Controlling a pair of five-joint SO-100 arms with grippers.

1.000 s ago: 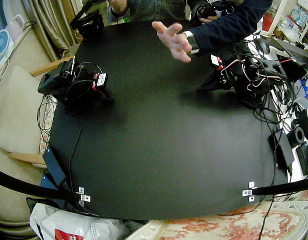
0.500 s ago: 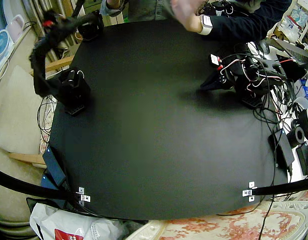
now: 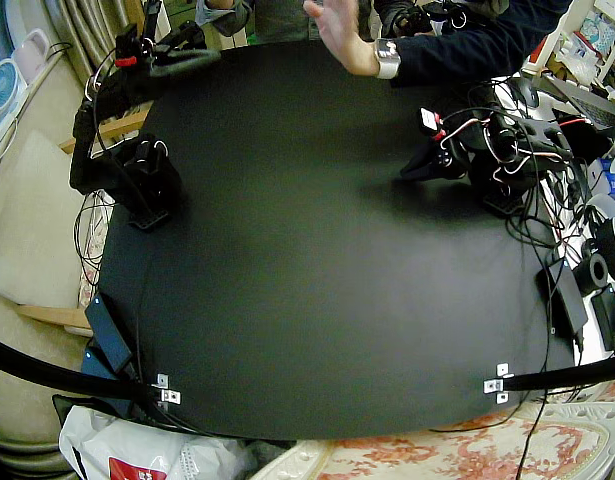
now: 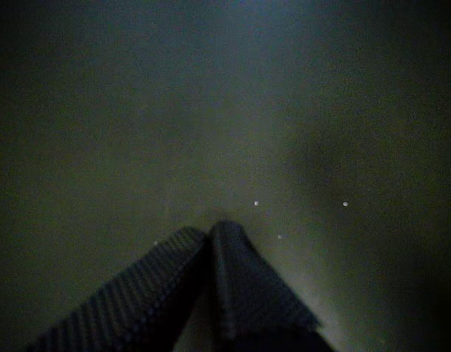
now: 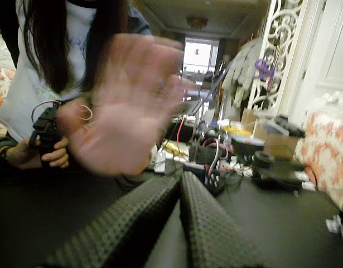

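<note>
Right arm (image 3: pixel 95 120): raised high off the table (image 3: pixel 307 290), its upper part bent over towards the far edge; right gripper (image 3: pixel 195 48) held in the air, roughly level, pointing along that edge. In a wrist view the right gripper (image 5: pixel 179 180) shows both jaws pressed together with nothing between them; closed and empty.

Nearest thing to it: a person's hand (image 3: pixel 335 24), open with fingers spread, lifted above the far edge of the table and clear of the surface; a pale watch (image 3: pixel 387 57) on the wrist; a dark sleeve (image 3: pixel 457 50) behind it. In the wrist view the hand (image 5: pixel 124 103) is blurred, palm towards the camera, beyond the jaw tips and apart from them; no contact seen.

Left arm (image 3: pixel 497 150): folded low at its own side of the table, hung with red and white wires; left gripper (image 3: pixel 409 174) stretched out low over the table, pointing towards the middle. In a wrist view the left gripper (image 4: pixel 210 229) has its jaws shut tip to tip, holding nothing, with the dark table (image 4: pixel 210 110) close beneath; whether the tips touch it cannot be told.

Past the table's edge beside the left arm: a tangle of cables (image 3: pixel 577 230).
</note>
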